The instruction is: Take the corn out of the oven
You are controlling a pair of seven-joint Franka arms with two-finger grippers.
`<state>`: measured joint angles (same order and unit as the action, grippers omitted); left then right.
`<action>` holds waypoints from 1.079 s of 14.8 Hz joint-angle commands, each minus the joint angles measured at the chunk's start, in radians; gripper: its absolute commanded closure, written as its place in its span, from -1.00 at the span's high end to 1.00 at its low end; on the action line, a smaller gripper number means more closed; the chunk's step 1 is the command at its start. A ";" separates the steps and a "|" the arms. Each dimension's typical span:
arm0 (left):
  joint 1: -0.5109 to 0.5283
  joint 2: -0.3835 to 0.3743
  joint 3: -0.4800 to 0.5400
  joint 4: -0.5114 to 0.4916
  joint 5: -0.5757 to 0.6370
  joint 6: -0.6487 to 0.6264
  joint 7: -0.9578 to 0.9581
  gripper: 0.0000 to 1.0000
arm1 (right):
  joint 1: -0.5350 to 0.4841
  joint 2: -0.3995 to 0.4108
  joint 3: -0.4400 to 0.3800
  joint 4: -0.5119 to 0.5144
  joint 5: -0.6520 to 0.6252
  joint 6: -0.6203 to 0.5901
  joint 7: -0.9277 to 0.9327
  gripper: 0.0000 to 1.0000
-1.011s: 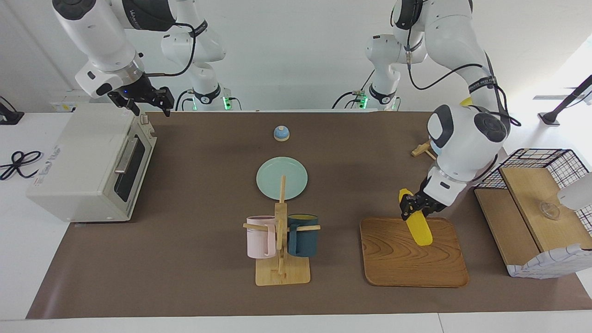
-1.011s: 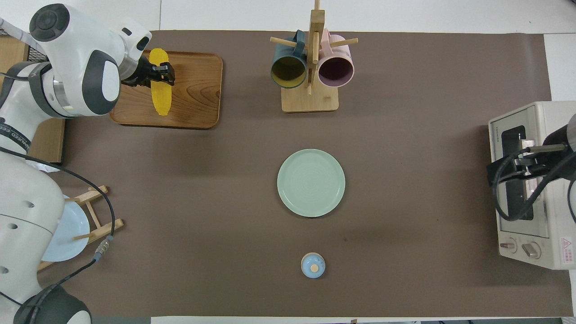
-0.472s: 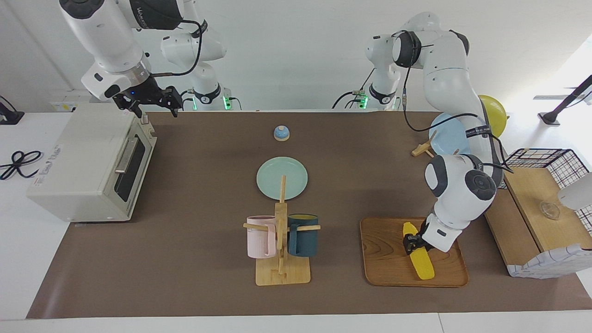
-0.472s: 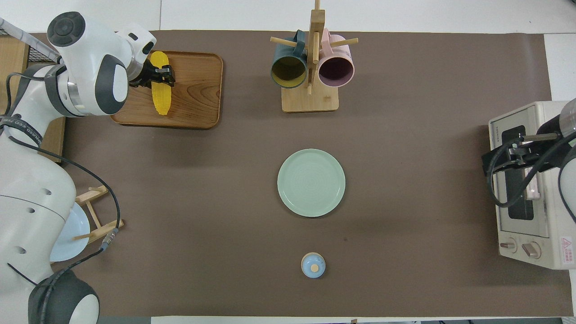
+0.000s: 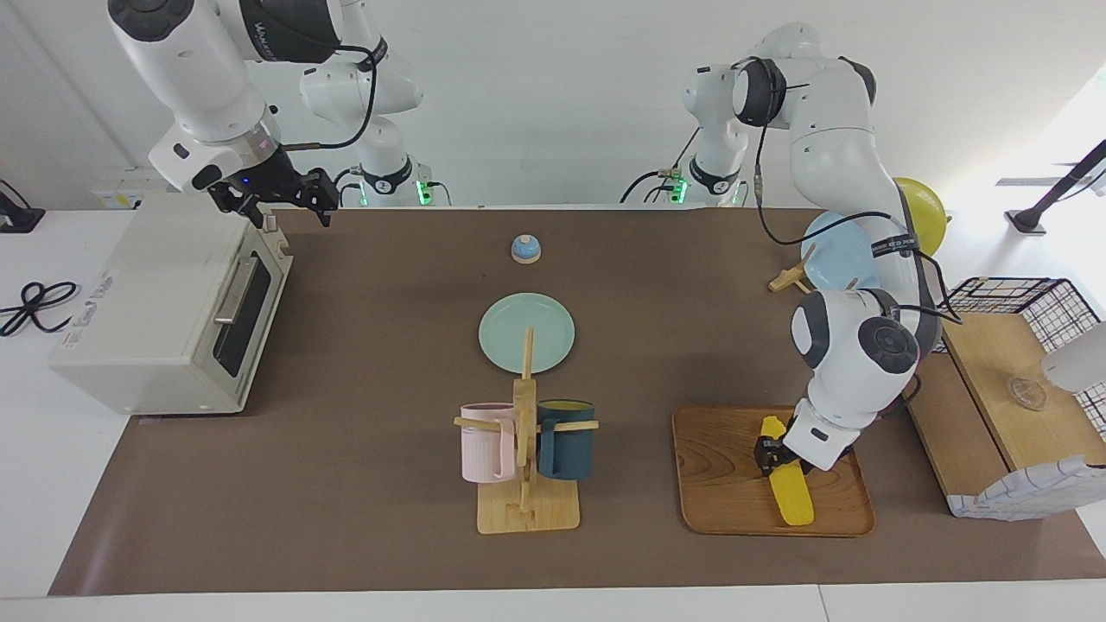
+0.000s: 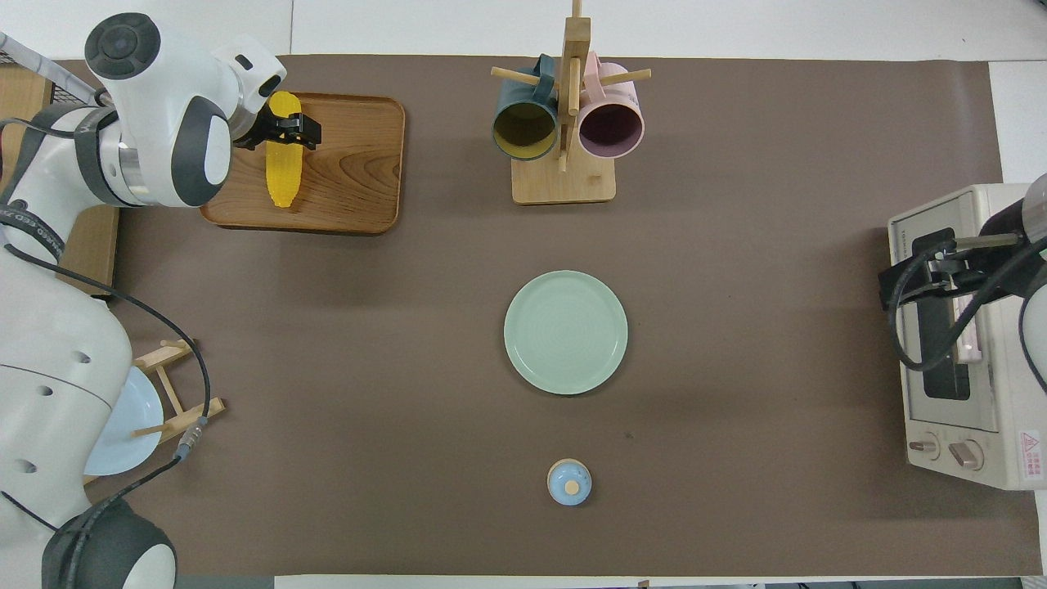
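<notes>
The corn (image 5: 792, 485) is a bright yellow cob lying on the wooden tray (image 5: 726, 484) toward the left arm's end of the table. It also shows in the overhead view (image 6: 280, 172) on the tray (image 6: 352, 176). My left gripper (image 5: 772, 451) is low over the tray and open around the cob's thicker end; in the overhead view the left gripper (image 6: 290, 131) straddles the cob. The off-white oven (image 5: 164, 302) stands at the right arm's end with its door closed; it also shows in the overhead view (image 6: 957, 360). My right gripper (image 5: 289, 206) hangs open and empty over the oven's top edge.
A green plate (image 5: 526, 333) lies mid-table. A wooden mug rack (image 5: 525, 449) with a pink and a dark blue mug stands beside the tray. A small blue bell (image 5: 525, 249) sits nearer the robots. A wire basket (image 5: 1011, 298) and a blue plate in a stand (image 5: 834, 259) are at the left arm's end.
My left gripper has lowered the corn from above the tray's edge down onto the tray. My right gripper has shifted slightly above the oven.
</notes>
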<state>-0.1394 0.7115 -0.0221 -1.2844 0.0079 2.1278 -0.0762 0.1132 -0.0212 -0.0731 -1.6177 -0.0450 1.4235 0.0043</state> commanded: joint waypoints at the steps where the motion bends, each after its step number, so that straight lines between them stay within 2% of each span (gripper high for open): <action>1: 0.006 -0.134 0.001 -0.044 0.018 -0.122 0.010 1.00 | -0.035 0.012 0.021 0.016 0.020 0.009 -0.029 1.00; 9: 0.037 -0.469 0.007 -0.056 0.018 -0.587 0.009 1.00 | -0.061 0.017 0.010 0.042 0.059 0.008 -0.032 1.00; 12: 0.066 -0.555 0.010 -0.044 -0.029 -0.763 0.009 1.00 | -0.060 0.015 0.010 0.042 0.059 0.011 -0.029 1.00; 16: 0.087 -0.711 0.005 -0.104 -0.031 -0.908 0.012 1.00 | -0.060 0.014 0.010 0.038 0.056 0.011 -0.027 1.00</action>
<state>-0.0636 0.0990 -0.0111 -1.2977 -0.0084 1.2514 -0.0758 0.0687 -0.0176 -0.0665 -1.5924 -0.0108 1.4246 0.0038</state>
